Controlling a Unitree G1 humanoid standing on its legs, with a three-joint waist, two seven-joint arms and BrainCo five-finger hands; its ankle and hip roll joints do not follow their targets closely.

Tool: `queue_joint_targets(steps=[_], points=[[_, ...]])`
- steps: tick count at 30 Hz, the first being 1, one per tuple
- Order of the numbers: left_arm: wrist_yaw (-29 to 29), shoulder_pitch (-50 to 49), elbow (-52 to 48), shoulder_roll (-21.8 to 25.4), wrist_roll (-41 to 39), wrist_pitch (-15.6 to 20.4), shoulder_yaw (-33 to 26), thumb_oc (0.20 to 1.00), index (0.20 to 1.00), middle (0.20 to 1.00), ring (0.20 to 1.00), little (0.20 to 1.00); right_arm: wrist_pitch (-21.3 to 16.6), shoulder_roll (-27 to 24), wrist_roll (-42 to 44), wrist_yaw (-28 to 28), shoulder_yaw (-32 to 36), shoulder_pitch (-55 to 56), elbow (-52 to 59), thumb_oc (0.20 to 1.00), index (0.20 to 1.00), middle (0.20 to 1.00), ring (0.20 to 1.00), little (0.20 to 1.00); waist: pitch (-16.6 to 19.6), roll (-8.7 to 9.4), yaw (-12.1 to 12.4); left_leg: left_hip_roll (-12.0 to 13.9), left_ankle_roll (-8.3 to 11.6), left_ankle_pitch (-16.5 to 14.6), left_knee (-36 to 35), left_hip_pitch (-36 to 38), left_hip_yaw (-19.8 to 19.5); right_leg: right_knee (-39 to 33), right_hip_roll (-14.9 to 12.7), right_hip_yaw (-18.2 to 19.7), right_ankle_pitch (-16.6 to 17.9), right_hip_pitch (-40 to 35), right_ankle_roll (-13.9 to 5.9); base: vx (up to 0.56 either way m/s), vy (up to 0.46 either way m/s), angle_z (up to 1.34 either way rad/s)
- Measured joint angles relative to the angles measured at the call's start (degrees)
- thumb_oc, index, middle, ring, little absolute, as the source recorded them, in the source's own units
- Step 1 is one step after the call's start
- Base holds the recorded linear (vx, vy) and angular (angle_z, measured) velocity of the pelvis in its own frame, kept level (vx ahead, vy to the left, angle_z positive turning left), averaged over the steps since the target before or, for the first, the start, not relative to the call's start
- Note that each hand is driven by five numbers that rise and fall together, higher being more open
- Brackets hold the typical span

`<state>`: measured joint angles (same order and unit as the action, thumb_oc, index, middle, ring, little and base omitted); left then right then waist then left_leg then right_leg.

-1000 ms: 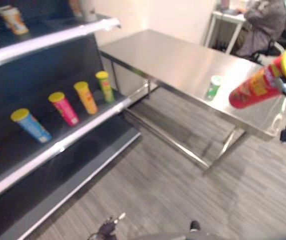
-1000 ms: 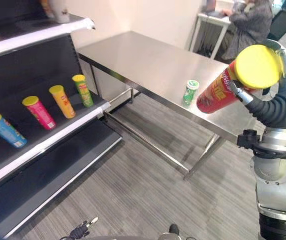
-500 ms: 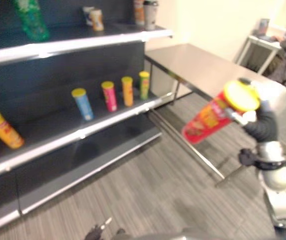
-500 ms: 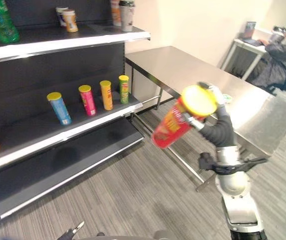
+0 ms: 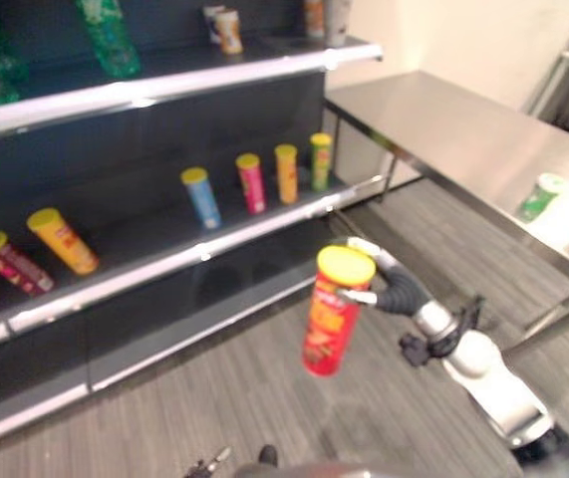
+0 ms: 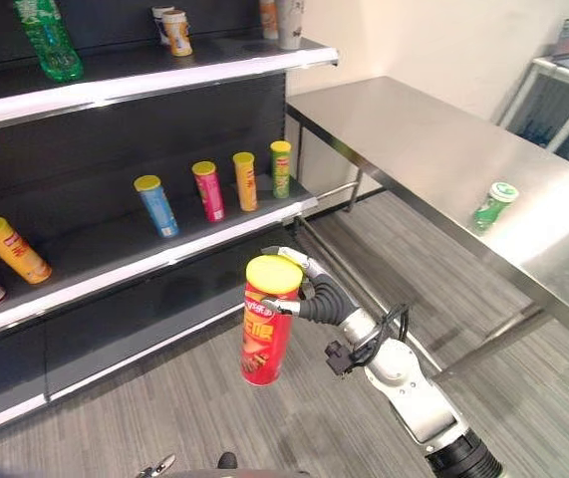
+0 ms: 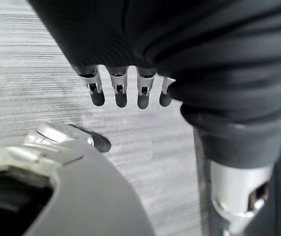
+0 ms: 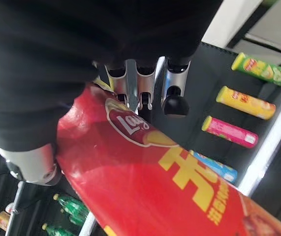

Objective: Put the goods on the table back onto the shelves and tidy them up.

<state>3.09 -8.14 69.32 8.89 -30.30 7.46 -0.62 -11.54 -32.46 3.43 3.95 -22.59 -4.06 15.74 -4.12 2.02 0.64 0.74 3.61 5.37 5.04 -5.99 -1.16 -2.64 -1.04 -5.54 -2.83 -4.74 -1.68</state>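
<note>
**Now a red can is being carried toward the shelves**

Currently the shelves [image 6: 115, 264] are being faced, dark and broad across the left of the scene, while the steel table [image 6: 433, 149] is being left off to the right. Several goods are already being kept on the middle shelf: a row of upright cans in blue [image 6: 153, 204], pink [image 6: 207, 190], orange [image 6: 246, 180] and green [image 6: 280, 167], with a yellow can [image 6: 9, 249] standing upright further left. Green bottles [image 6: 47, 40] and cups [image 6: 173, 31] are being kept on the top shelf. The task is judged to be partway done: one small green cup [image 6: 493, 204] is still being left on the table.

The red can with the yellow lid [image 6: 267, 319] is being held upright in the air in front of the lower shelf, well apart from it, and is being grasped near its top by the right hand [image 6: 309, 289], whose fingers [image 8: 174, 101] are being curled round it. The left hand [image 7: 125, 93] is being hung idle above the floor, fingers relaxed and holding nothing.

Compared with a second earlier, the whole view is being swung from the table toward the shelves, and the can, then tilted up beside the table edge, is now being carried lower and upright.
</note>
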Motion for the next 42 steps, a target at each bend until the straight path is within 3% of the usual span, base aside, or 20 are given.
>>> queue_joint_targets(steps=[2, 4, 11, 13, 14, 16, 18, 19, 22, 24, 27, 29, 30, 32, 33, 35, 36, 37, 39, 42], points=[[-0.3, 0.7, 0.2, 0.0, -0.6, 0.2, -0.7, 1.000, 1.000, 1.000, 1.000, 1.000, 0.0, 0.0, -0.1, -0.1, 0.2, -0.6, -0.7, 0.200, 0.200, 0.200, 0.200, 0.200, -0.8, 0.60, 0.8, -0.3, 1.35, 0.2, 0.5, -0.8, 1.2, -1.5, -1.3, -1.0, 0.6, -1.2, 2.01, 0.10, 0.105, 0.38], [-0.5, 1.3, 1.1, -0.1, -1.0, -0.1, -1.7, 1.000, 1.000, 1.000, 1.000, 1.000, 0.1, 0.7, -0.1, -0.7, 0.1, -0.5, -0.6, 0.200, 0.200, 0.200, 0.200, 0.200, -1.0, 0.97, 1.2, 1.3, -0.72, -3.0, 2.4, -0.5, 6.5, -2.7, -2.7, -2.4, 1.6, -1.9, 2.71, 0.16, 0.198, 0.18], [-1.6, 5.0, 1.5, 1.2, 0.0, 0.0, 0.9, 1.000, 1.000, 1.000, 1.000, 1.000, 1.1, 0.5, -1.2, -2.3, 1.0, -0.5, -2.4, 0.200, 0.200, 0.200, 0.200, 0.200, -2.9, 0.42, 0.1, 9.9, 1.77, -1.4, -4.9, -3.0, 4.2, -2.4, -5.3, -4.7, 0.0, -3.6, -1.04, 0.18, 0.258, 0.24], [-1.7, 4.3, 1.3, -0.2, 0.0, 0.0, 1.2, 1.000, 1.000, 1.000, 1.000, 1.000, 1.1, 0.3, -1.2, -2.6, 1.5, 0.4, -3.2, 0.200, 0.200, 0.200, 0.200, 0.200, -3.0, -2.79, -0.4, 11.7, 1.98, 1.4, -6.8, -2.4, 4.6, -1.4, -5.7, -4.0, -1.6, -5.1, -4.71, 0.19, 0.374, -0.24], [-1.9, 4.2, 1.2, -0.2, 0.0, 0.0, 1.4, 1.000, 1.000, 1.000, 1.000, 1.000, 1.2, 1.3, -1.2, -2.6, 1.1, 0.7, -4.3, 0.200, 0.200, 0.200, 0.200, 0.200, -2.9, -2.51, -0.1, 10.9, 2.66, 2.9, -6.1, -1.7, 5.3, -0.8, -6.7, -2.3, -2.2, -5.0, -4.63, 0.13, 0.285, -0.34], [-2.4, 6.0, 1.0, 2.3, 0.0, 0.3, 2.2, 1.000, 1.000, 1.000, 1.000, 1.000, 1.5, 3.1, -1.2, -2.2, 0.2, 1.4, -5.1, 0.200, 0.200, 0.200, 0.200, 0.200, -3.5, 1.99, -0.6, 6.3, 0.67, 1.5, -4.2, -2.2, 6.4, 1.5, -11.3, 1.9, -2.7, -3.7, -4.11, 0.21, 0.596, -0.04], [-2.7, 8.6, 1.4, 2.3, 0.8, 0.4, 3.4, 1.000, 1.000, 1.000, 1.000, 1.000, 2.1, 4.0, -1.2, -2.4, 0.6, 1.6, -5.4, 0.200, 0.200, 0.200, 0.200, 0.200, -3.8, 3.00, -0.6, 4.8, -0.78, -1.5, 0.5, -5.0, 5.6, 3.0, -13.3, 4.0, -0.8, -2.8, -5.02, 0.19, 0.676, 0.26], [-2.6, 9.8, 1.5, 1.6, 2.4, 0.7, 4.8, 1.000, 1.000, 1.000, 1.000, 1.000, 2.3, 4.9, -1.1, -2.4, 0.6, 1.6, -5.3, 0.200, 0.200, 0.200, 0.200, 0.200, -3.9, 2.80, -0.3, 3.7, -0.99, -4.6, 5.5, -7.0, 4.8, 2.9, -14.4, 7.7, 0.7, -2.9, -5.05, 0.09, 0.402, 0.14], [-2.1, 11.0, 0.7, 0.5, 5.3, 1.3, 7.5, 1.000, 1.000, 1.000, 1.000, 1.000, 2.3, 6.1, -1.1, -2.1, 0.9, 1.6, -5.1, 0.200, 0.200, 0.200, 0.200, 0.200, -4.5, 1.33, -0.2, 2.7, -2.00, -9.3, 11.1, -7.9, 5.1, 3.9, -15.6, 9.8, 3.4, -3.6, -4.94, 0.09, 0.645, -0.05], [-1.9, 10.8, 1.2, 0.0, 7.3, 1.7, 4.7, 1.000, 1.000, 1.000, 1.000, 1.000, 2.3, 9.6, -1.3, -1.7, 3.7, 3.0, -8.2, 0.200, 0.200, 0.200, 0.200, 0.200, -4.4, 2.11, -0.8, 0.8, -3.90, -9.9, 11.4, -6.7, 5.3, 6.8, -17.9, 3.3, 3.8, -4.6, -1.52, 0.07, 0.507, 0.16], [-1.7, 10.5, 1.1, 1.1, 9.0, 1.4, 5.6, 1.000, 1.000, 1.000, 1.000, 1.000, 3.7, 9.6, -2.7, -2.5, 4.4, 3.3, -9.2, 0.200, 0.200, 0.200, 0.200, 0.200, -3.9, 1.81, 0.6, -1.4, -5.08, -10.9, 10.0, -6.1, 6.3, 10.6, -19.9, 5.5, 4.6, -1.7, -2.77, 0.00, 0.501, -0.06], [-1.4, 9.8, 0.7, 1.5, 9.1, 0.9, 5.8, 1.000, 1.000, 1.000, 1.000, 1.000, 4.2, 9.8, -3.5, -3.1, 3.9, 3.2, -8.6, 0.200, 0.200, 0.200, 0.200, 0.200, -3.8, 0.78, 0.6, -2.6, -6.73, -9.5, 7.9, -5.4, 7.0, 15.0, -21.7, 2.4, 6.1, 1.5, -2.23, 0.02, 0.468, -0.15], [-1.5, 7.0, -0.7, 1.2, 8.9, 0.6, 5.1, 1.000, 1.000, 1.000, 1.000, 1.000, 4.9, 9.3, -4.8, -3.8, 2.3, 2.7, -8.4, 0.200, 0.200, 0.200, 0.200, 0.200, -3.7, -0.15, 1.3, -3.2, -7.56, -8.5, 4.5, -1.4, 7.8, 17.4, -24.1, -4.8, 8.9, 0.9, -1.35, 0.08, 0.395, -0.14], [-1.6, 6.0, -0.5, 1.6, 8.9, 0.3, 5.7, 1.000, 1.000, 1.000, 1.000, 1.000, 4.7, 9.3, -5.0, -3.8, 2.4, 2.3, -7.7, 0.200, 0.200, 0.200, 0.200, 0.200, -3.5, -0.23, 1.4, -4.3, -10.08, -9.0, 2.8, -0.1, 6.1, 19.7, -22.5, -2.8, 5.5, 3.4, -2.59, 0.11, 0.453, -0.01], [-1.5, 6.1, 1.0, 1.2, 9.0, 0.2, 5.6, 1.000, 1.000, 1.000, 1.000, 1.000, 4.7, 9.0, -5.1, -3.9, 2.5, 2.4, -7.2, 0.200, 0.200, 0.200, 0.200, 0.200, -4.0, -1.34, 0.8, -3.5, -10.27, -7.5, -0.1, 1.5, 4.7, 21.9, -16.9, 2.4, 0.2, 5.1, -2.57, 0.07, 0.212, 0.34], [-0.8, 5.0, 5.1, 0.6, 9.0, -0.2, 5.6, 1.000, 1.000, 1.000, 1.000, 1.000, 4.7, 8.0, -5.0, -3.9, 2.0, 3.4, -5.9, 0.200, 0.200, 0.200, 0.200, 0.200, -4.6, -3.91, -0.7, 0.1, -7.43, -2.7, -7.3, 6.7, 3.7, 20.1, 0.8, 9.9, -5.9, 8.8, -3.20, 0.05, 0.113, 0.32], [-0.6, 3.4, 5.0, 1.2, 9.0, -0.3, 5.4, 1.000, 1.000, 1.000, 1.000, 1.000, 4.1, 7.9, -5.0, -4.1, 2.0, 3.6, -5.3, 0.200, 0.200, 0.200, 0.200, 0.200, -4.1, -2.11, -1.3, -1.8, -7.60, -2.9, -7.7, 7.9, 3.5, 17.6, 2.7, 9.1, -4.7, 10.9, -2.26, 0.08, 0.102, 0.39], [-0.5, 0.9, 3.4, 2.5, 9.1, -0.2, 5.8, 1.000, 1.000, 1.000, 1.000, 1.000, 3.3, 7.4, -5.0, -4.6, 1.8, 4.0, -6.0, 0.200, 0.200, 0.200, 0.200, 0.200, -2.3, 1.52, -2.3, -5.9, -8.57, -3.5, -9.2, 8.5, 3.0, 16.0, 1.5, 7.7, 0.7, 14.3, 1.70, 0.10, 0.046, 0.45], [-0.5, 0.8, 2.5, 2.0, 9.1, -0.2, 7.3, 1.000, 1.000, 1.000, 1.000, 1.000, 3.2, 6.6, -4.9, -4.6, 2.3, 5.6, -7.8, 0.200, 0.200, 0.200, 0.200, 0.200, -1.6, 0.09, -1.9, -5.2, -7.72, -3.7, -9.9, 9.1, 1.6, 11.9, 2.4, 8.5, 2.1, 11.9, 0.41, 0.06, -0.009, 0.23], [-0.6, 0.4, 2.4, 1.6, 9.1, -0.2, 7.2, 1.000, 1.000, 1.000, 1.000, 1.000, 3.4, 6.4, -4.7, -4.4, 2.5, 6.8, -8.7, 0.200, 0.200, 0.200, 0.200, 0.200, -1.5, -0.75, -1.8, -4.5, -6.93, -3.5, -10.0, 9.1, 1.3, 6.5, 2.8, 8.0, 4.4, 9.9, 1.11, 0.09, -0.032, 0.04]])
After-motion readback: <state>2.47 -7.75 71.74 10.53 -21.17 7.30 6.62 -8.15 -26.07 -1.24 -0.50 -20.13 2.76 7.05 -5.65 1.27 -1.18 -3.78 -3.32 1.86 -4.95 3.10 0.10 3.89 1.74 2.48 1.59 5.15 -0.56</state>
